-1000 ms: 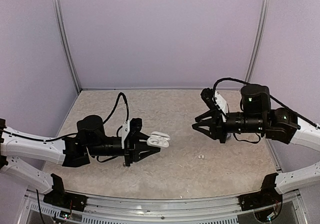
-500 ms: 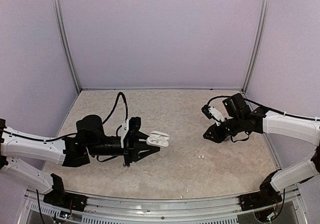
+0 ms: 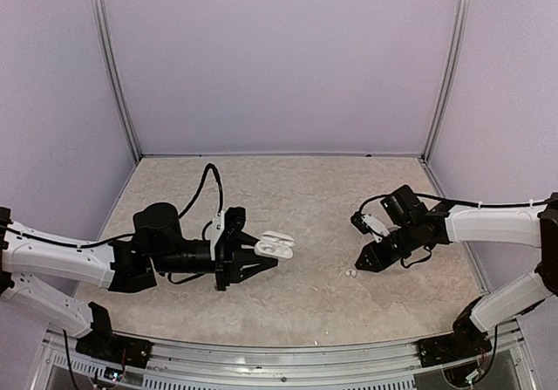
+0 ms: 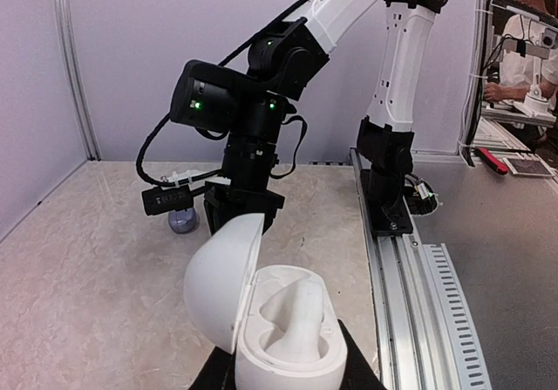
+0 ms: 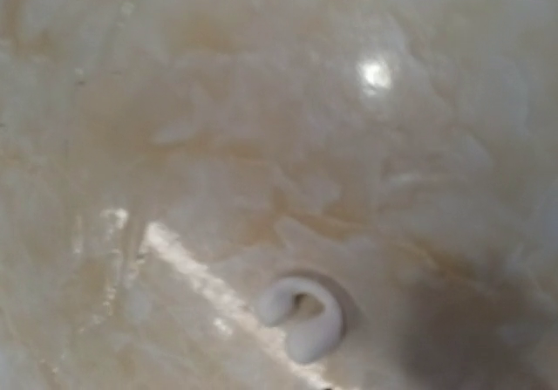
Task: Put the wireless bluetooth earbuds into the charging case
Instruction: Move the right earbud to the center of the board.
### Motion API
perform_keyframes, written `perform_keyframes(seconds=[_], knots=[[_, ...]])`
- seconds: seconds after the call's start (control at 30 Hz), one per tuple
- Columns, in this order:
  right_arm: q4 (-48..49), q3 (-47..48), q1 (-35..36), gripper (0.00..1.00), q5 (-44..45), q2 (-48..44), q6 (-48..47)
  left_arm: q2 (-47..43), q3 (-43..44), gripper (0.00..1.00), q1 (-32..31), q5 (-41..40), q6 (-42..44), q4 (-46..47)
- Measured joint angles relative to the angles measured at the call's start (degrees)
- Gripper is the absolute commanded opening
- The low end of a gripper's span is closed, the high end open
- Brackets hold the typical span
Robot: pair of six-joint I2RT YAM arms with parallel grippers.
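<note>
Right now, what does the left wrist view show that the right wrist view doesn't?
Left wrist only: the open white charging case, lid swung up, the right arm reaching down behind it, and a purple-grey object beside that arm. Right wrist only: a close look at one small white earbud lying alone. Both: the mottled beige tabletop.

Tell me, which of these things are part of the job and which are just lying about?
Part of the job: open white charging case in the left hand; white earbud on the table, near the right hand.
Lying about: purple-grey rounded thing, unclear what; red object on the side bench.
</note>
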Motion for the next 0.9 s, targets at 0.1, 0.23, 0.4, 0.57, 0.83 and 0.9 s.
perform_keyframes(seconds=[0.1,0.23,0.4,0.57,0.83,0.9], knots=[[0.35,-0.28,0.00,0.18,2.12,0.55,1.38,0.00,-0.04,0.00,0.00,-0.02,0.00,0.02],[1.22,-0.28,0.00,0.18,5.53,1.31,2.47,0.00,-0.09,0.00,0.00,-0.02,-0.02,0.37],[2.32,-0.28,0.00,0.17,7.48,6.19,2.45,-0.02,-0.39,0.00,0.00,-0.07,0.00,0.76],[3.63,0.22,0.00,0.16,8.00,9.14,1.86,-0.61,-1.20,0.00,0.00,-0.09,-0.02,0.83],[5.40,2.95,1.16,0.15,4.11,12.61,-0.98,-1.31,-1.60,0.00,0.00,-0.26,0.00,1.07],[5.35,3.89,2.25,0.15,2.45,13.55,-1.99,-1.44,-1.60,0.00,0.00,-0.33,0.00,1.07]])
